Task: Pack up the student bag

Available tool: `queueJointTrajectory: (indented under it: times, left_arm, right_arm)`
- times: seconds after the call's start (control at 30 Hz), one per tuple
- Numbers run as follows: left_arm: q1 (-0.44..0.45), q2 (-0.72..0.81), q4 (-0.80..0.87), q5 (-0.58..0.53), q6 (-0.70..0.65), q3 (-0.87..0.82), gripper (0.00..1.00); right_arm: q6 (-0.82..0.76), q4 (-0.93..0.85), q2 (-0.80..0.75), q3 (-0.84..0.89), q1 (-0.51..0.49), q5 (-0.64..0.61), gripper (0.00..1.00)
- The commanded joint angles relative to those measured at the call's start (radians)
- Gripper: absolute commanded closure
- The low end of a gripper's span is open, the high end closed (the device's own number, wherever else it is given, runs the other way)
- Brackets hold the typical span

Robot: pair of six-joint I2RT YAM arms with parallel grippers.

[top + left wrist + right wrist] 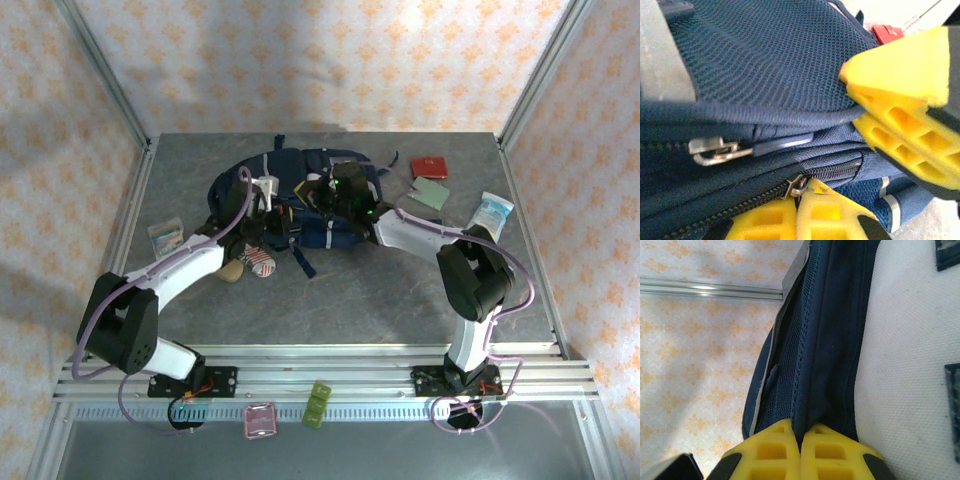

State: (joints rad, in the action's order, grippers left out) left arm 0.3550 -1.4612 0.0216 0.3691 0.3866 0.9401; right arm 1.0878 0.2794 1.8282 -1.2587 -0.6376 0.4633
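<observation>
We judge packing barely begun: the left gripper point(797, 197) and right gripper point(800, 432) have jaws pinched shut on the student bag point(300, 190), with the red book point(431, 166) lying unpacked to its right.

You have open table point(360, 305) across the near half. The student bag point(290, 170) blocks the far middle. A red book point(432, 166) and a green book point(430, 193) crowd the far right corner, a pale packet point(493, 213) sits by the right edge, and a small packet point(166, 236) and a striped sock point(260, 260) lie on the left.
</observation>
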Motion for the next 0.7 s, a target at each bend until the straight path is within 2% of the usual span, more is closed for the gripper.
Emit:
queueJointTrajectory:
  times: [0.0,0.1,0.23,0.5,0.67]
  left_arm:
    - [-0.048,-0.06,0.192,0.041,-0.018,0.135,1.0]
    - [-0.047,-0.104,0.325,-0.009,-0.071,0.212,1.0]
    - [-0.047,-0.084,0.414,-0.198,-0.13,0.206,1.0]
    - [-0.048,0.012,0.461,-0.449,-0.2,0.134,1.0]
    - [-0.048,0.047,0.415,-0.491,-0.21,0.089,1.0]
  right_arm:
    - [-0.045,0.058,-0.02,-0.016,0.01,-0.007,1.0]
    - [-0.055,0.051,-0.02,-0.018,0.009,-0.012,1.0]
    - [-0.08,0.012,-0.028,-0.018,0.009,-0.038,1.0]
    - [-0.1,-0.034,-0.012,-0.018,0.013,-0.077,1.0]
    - [-0.112,-0.047,-0.009,-0.022,0.015,-0.079,1.0]
